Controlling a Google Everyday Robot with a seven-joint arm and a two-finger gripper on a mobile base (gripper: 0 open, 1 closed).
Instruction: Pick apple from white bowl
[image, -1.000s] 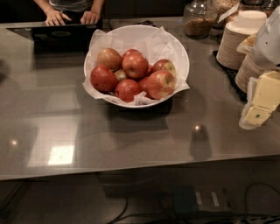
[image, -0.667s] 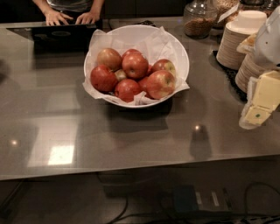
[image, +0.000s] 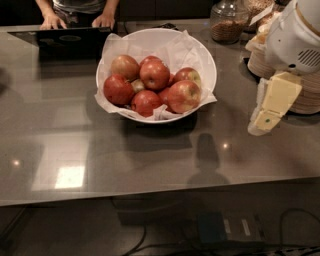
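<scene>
The white bowl (image: 150, 32), lined with crinkled white paper, stands at the back middle of the grey table (image: 150, 155) and holds several apples. The glossy red apple (image: 155, 74) sits top centre in the pile, stem dimple up. A tan-yellow apple (image: 125, 66) lies to its left, and red apples with yellow-green patches (image: 184, 95) lie to its right. My gripper (image: 269, 109) hangs above the table at the right, to the right of the bowl and apart from it, pointing down and to the left. It holds nothing that I can see.
A dark laptop (image: 70, 40) with a person's hands (image: 52, 21) on it is at the back left. A glass jar (image: 229, 22) stands back right. Stacks of white plates (image: 300, 95) sit behind my arm. Cables (image: 225, 230) lie below the table's front edge.
My gripper and arm have moved a little to the left, towards the bowl. The bowl and apples have not moved.
</scene>
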